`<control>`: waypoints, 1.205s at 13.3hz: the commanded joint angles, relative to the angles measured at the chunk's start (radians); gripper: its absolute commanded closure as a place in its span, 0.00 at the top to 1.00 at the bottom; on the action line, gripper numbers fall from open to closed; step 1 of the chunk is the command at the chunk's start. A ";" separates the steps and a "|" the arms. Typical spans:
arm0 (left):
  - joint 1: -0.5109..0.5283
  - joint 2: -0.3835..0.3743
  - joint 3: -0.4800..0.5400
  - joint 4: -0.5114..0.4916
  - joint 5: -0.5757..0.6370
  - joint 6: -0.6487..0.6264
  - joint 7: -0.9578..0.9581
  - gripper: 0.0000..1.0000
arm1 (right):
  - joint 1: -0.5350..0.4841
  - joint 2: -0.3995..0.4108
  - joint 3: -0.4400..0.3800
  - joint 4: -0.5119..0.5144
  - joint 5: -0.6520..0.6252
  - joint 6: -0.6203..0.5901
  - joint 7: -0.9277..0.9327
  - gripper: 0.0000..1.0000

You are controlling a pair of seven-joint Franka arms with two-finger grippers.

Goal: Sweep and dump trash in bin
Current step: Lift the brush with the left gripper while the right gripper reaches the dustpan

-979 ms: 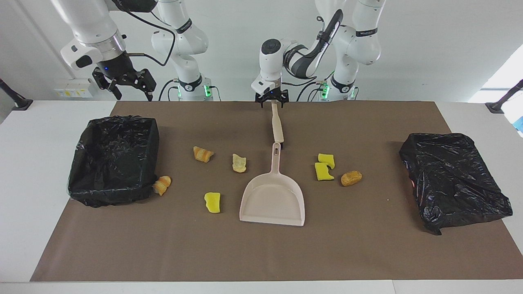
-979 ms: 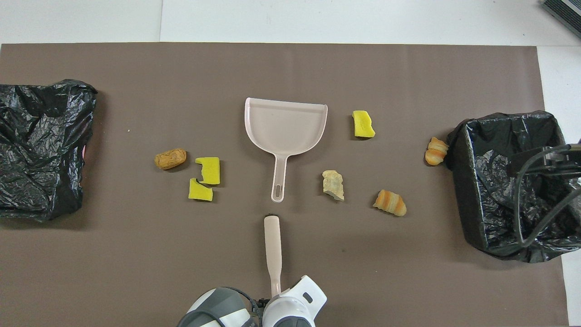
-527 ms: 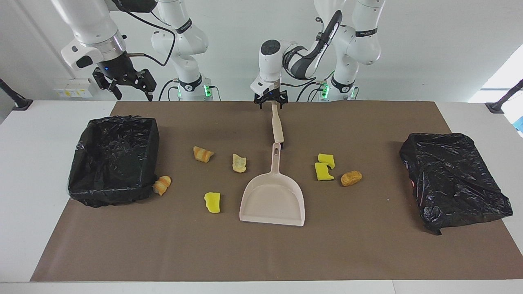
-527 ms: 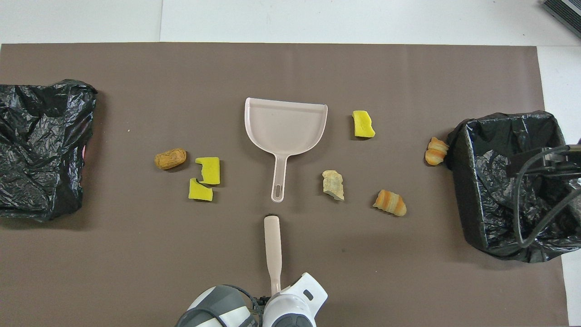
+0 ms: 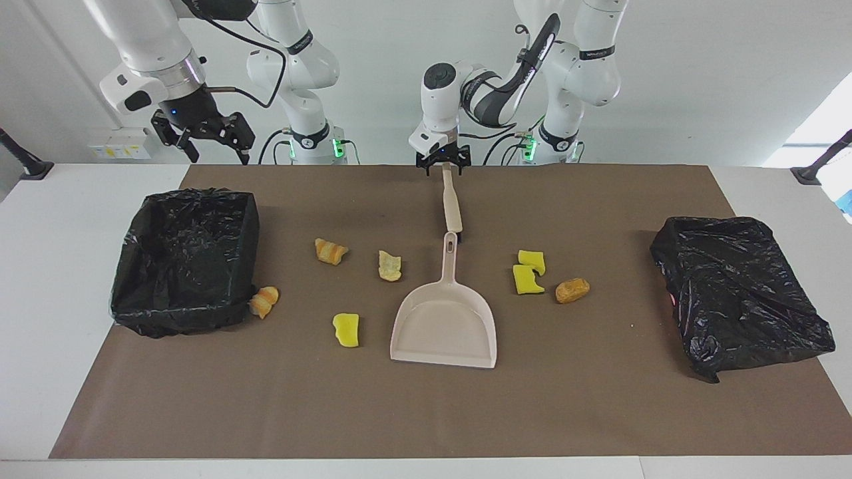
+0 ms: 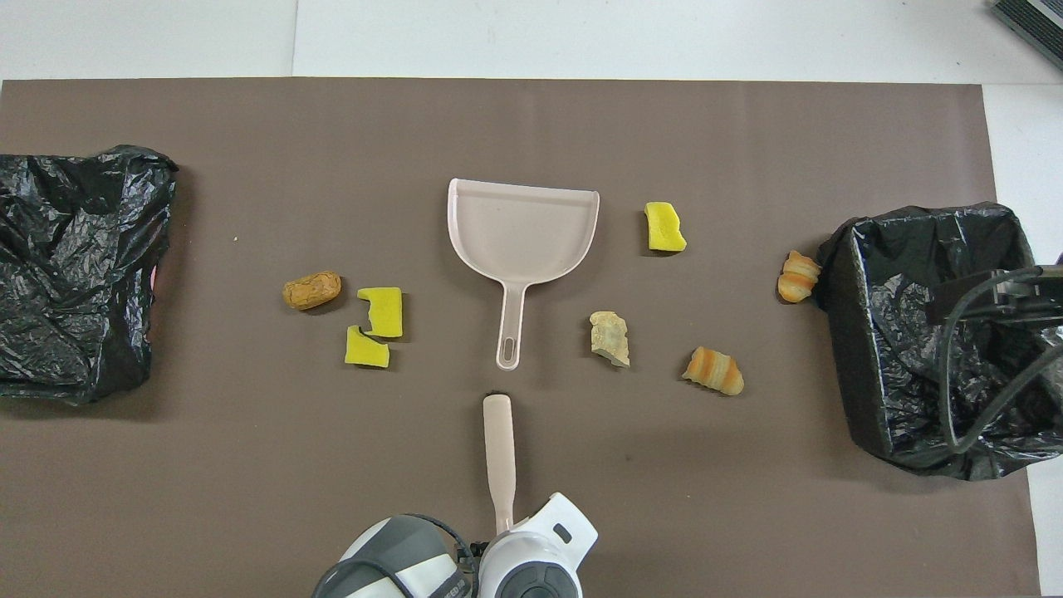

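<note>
All 7 scraps of trash (image 5: 346, 330) lay unswept on the mat (image 5: 426, 412) (none in the bin (image 5: 183, 259)). The left gripper (image 5: 442, 165), jaws apart, straddled the brush (image 5: 452, 203) at the mat's robot-side edge; the right gripper (image 5: 203, 136) hung parted over the bin.

A beige plastic dustpan (image 6: 521, 232) lies mid-mat on the brown table cover (image 6: 249, 465), its handle pointing at a beige brush handle (image 6: 500, 453). Yellow sponge chunks (image 6: 375, 325) and bread-like lumps (image 6: 712, 370) lie scattered on both sides.

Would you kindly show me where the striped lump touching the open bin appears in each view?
Facing view: striped lump at the open bin's lower corner, picture's left.
Overhead view: the same lump at the bin's edge, picture's right.
Shared landmark: the dustpan, mid-mat.
</note>
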 commanded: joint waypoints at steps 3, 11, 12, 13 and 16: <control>0.025 -0.028 0.013 0.018 -0.015 -0.062 0.067 0.00 | -0.005 -0.026 0.002 -0.029 0.023 0.006 0.031 1.00; 0.133 -0.086 0.040 0.096 -0.014 -0.250 0.202 0.00 | -0.002 -0.026 0.002 -0.031 0.022 0.009 0.031 1.00; 0.175 -0.123 0.042 0.105 -0.014 -0.296 0.230 0.00 | 0.003 -0.026 0.002 -0.032 0.023 0.010 0.035 1.00; 0.224 -0.172 0.042 0.105 -0.012 -0.337 0.262 0.00 | 0.007 -0.023 0.003 -0.038 0.023 0.024 0.035 1.00; 0.374 -0.266 0.042 0.159 0.001 -0.478 0.365 0.00 | 0.054 -0.015 0.019 -0.068 0.034 0.116 0.101 1.00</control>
